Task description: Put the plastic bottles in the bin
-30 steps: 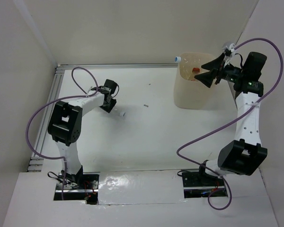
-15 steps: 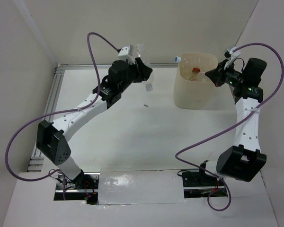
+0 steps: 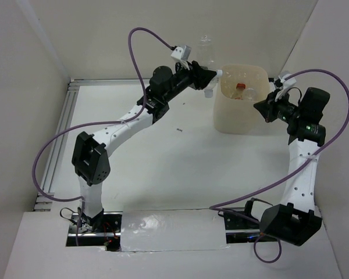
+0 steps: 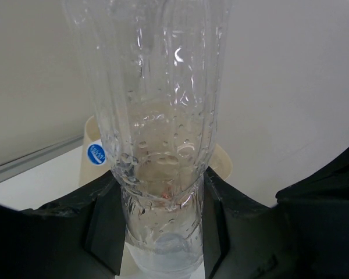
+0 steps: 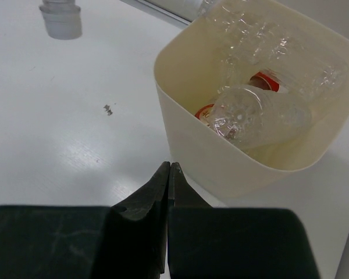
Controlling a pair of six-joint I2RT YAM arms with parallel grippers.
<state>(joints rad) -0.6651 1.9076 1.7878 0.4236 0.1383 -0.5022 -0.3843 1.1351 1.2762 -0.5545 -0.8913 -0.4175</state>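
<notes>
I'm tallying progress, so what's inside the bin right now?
The bin holds several clear crinkled bottles piled together, with a red label showing between them. The pile covers the bin's floor, so an exact count cannot be told.

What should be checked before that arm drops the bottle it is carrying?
1. Grip: ok. The left gripper is shut on the clear bottle near its neck.
2. Bottle above the bin: not ok. From above, it sits left of the bin.
3. Room inside: ok. All but one of the bottles inside lie below the rim.
4. Other arm out of the way: ok. The right gripper is shut, empty, and outside the bin's wall.
5. Free path: cannot tell. A blue-topped bottle pokes over the rim on the approach side.
</notes>
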